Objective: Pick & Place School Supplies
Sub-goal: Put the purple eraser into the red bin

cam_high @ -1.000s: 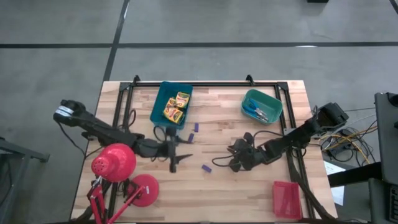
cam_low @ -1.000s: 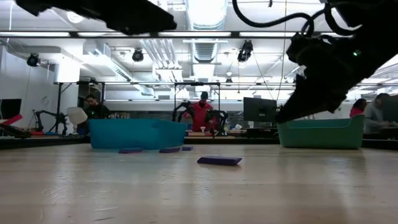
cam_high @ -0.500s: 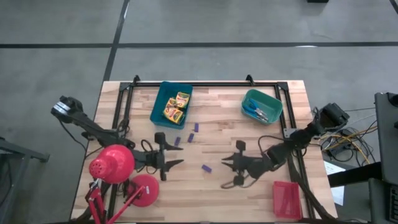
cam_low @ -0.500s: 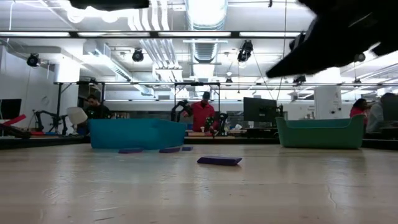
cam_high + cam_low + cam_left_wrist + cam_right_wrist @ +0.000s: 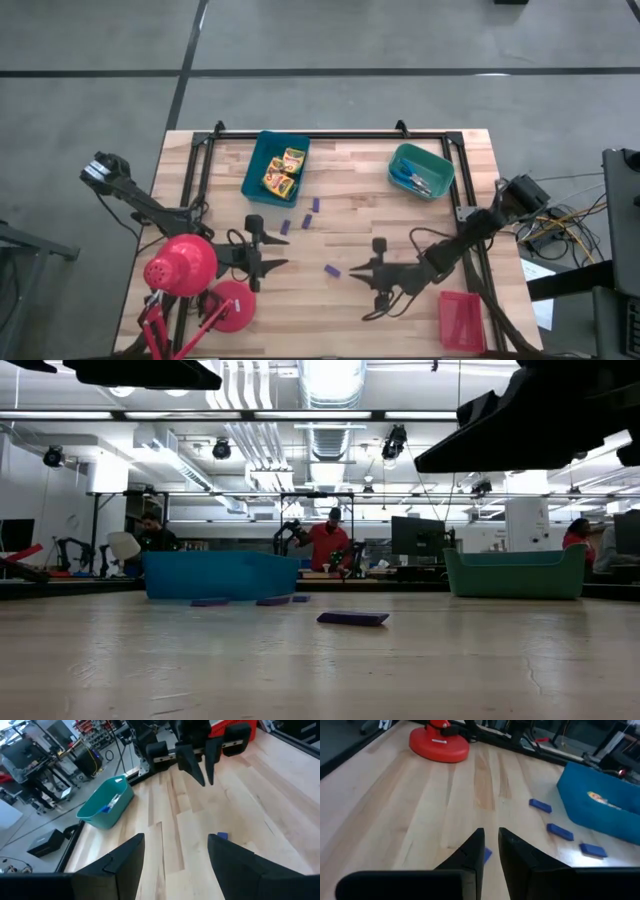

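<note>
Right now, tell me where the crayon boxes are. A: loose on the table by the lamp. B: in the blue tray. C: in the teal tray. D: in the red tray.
B: the high view shows the yellow crayon boxes lying inside the blue tray, while the teal tray holds blue-handled scissors.
</note>
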### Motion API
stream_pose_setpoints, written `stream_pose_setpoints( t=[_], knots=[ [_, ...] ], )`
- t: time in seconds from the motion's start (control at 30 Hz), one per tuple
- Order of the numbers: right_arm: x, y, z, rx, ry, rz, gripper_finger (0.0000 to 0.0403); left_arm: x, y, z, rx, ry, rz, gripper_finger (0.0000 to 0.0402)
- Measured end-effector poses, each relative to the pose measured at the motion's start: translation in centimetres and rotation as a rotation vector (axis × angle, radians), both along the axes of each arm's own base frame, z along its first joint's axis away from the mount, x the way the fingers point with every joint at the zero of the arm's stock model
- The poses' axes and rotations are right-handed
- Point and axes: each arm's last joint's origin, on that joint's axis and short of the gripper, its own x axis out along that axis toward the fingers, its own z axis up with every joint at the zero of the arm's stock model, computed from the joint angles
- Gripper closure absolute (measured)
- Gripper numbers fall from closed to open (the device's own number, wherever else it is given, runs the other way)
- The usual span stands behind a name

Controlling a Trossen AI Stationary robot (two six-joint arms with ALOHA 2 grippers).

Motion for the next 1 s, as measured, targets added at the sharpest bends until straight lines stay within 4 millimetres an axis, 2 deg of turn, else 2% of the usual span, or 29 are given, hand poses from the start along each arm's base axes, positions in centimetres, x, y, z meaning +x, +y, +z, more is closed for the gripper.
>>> stream_pose_setpoints(
  t=[0.33, 0.57, 0.77, 0.87, 1.0],
  knots=[
    [1.2, 0.8, 1.4, 0.102, -0.054, -0.023, 0.0351, 0.0, 0.0, -0.1, 0.012, 0.006, -0.001, 0.0179],
    [1.2, 0.9, 1.4, 0.225, -0.064, -0.067, 0.0351, 0.0, 0.0, -0.1, 0.012, 0.007, -0.002, 0.0179],
    [1.3, 0.7, 1.4, 0.216, -0.07, -0.087, 0.0351, 0.0, 0.0, -0.1, 0.012, 0.006, -0.002, 0.0179],
    [1.3, 0.4, 1.5, 0.207, -0.103, -0.181, 0.0351, 0.0, 0.0, -0.1, 0.012, 0.006, -0.002, 0.0179],
    [1.2, 0.3, 1.3, 0.212, -0.093, -0.212, 0.0351, 0.0, 0.0, -0.1, 0.012, 0.007, -0.002, 0.0179]
  ],
)
